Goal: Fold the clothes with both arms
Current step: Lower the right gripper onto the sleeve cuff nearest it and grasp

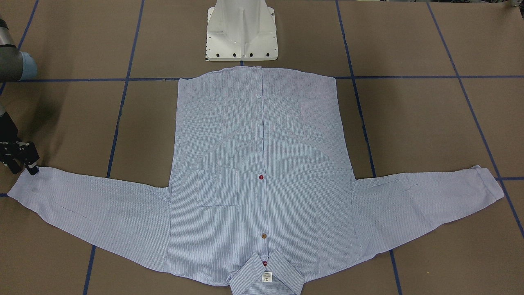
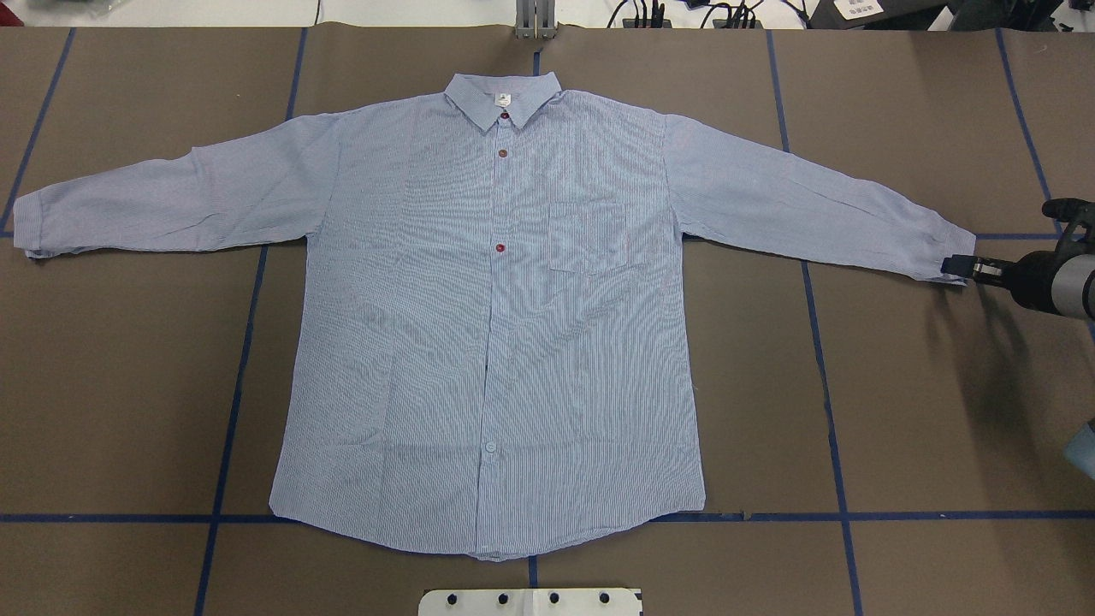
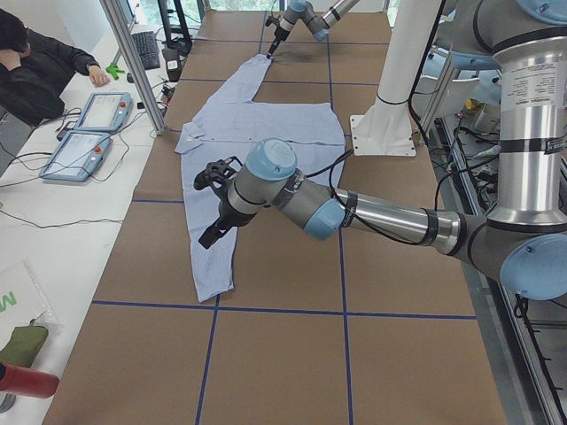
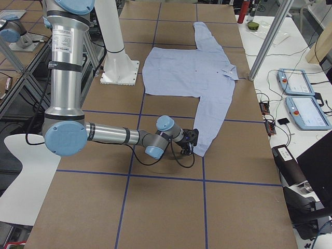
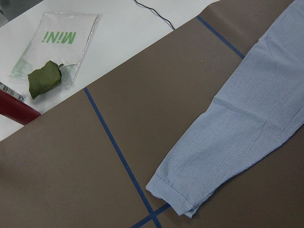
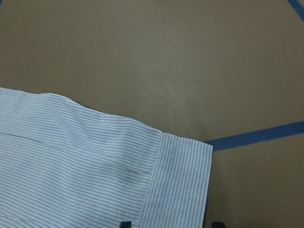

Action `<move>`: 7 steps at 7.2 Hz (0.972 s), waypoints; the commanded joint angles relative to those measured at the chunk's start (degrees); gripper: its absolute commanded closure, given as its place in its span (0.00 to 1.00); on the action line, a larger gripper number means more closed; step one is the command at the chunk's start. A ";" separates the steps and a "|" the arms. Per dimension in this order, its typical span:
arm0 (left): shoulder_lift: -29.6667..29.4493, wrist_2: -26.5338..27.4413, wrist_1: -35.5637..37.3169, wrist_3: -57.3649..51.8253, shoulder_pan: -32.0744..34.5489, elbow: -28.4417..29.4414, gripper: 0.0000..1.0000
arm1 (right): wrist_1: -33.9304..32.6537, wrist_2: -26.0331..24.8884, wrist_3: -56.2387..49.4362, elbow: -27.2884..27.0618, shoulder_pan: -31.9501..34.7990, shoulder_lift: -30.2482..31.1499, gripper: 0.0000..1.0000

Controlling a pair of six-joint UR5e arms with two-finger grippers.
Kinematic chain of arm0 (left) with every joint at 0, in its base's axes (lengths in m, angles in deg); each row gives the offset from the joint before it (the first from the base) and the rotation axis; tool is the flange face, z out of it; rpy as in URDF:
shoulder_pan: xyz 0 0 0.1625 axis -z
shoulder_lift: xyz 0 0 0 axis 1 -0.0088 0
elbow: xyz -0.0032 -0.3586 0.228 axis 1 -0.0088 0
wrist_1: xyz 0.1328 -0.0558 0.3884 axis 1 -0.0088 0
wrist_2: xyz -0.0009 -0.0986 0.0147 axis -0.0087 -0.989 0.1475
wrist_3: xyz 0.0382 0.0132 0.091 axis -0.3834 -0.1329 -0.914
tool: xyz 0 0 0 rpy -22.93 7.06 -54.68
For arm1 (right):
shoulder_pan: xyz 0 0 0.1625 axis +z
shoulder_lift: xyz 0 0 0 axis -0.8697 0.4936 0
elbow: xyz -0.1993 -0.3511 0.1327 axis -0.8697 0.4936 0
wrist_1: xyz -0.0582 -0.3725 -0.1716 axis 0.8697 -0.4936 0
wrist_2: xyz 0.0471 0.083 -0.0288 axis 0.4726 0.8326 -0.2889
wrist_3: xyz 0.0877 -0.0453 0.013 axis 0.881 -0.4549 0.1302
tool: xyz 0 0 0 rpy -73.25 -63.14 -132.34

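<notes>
A green bundle (image 5: 45, 80) was seen at a clear plastic bag (image 5: 71, 33); containment could not be determined. The right gripper (image 2: 958, 267) was held open, with the cuff (image 6: 183, 180) of the flat-spread shirt (image 2: 488, 325) between its fingers. The other sleeve (image 3: 214, 270) lay below the left gripper (image 3: 209, 237), whose opening could not be determined.

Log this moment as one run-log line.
shirt: flat, unfolded, front up | right gripper: jaws open at sleeve cuff | left gripper: above other sleeve, jaws unclear
</notes>
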 commanded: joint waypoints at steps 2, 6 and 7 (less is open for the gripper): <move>0.24 0.00 0.00 0.00 0.00 0.00 0.00 | 0.02 0.04 0.10 -0.69 -0.15 0.04 1.00; 0.24 0.00 0.00 0.00 0.00 -0.26 0.00 | -8.17 0.65 0.02 -8.90 -0.24 -1.87 1.00; 0.24 0.00 0.00 0.00 0.00 -0.17 0.00 | -19.99 -0.05 0.02 -13.31 -0.24 -8.50 1.00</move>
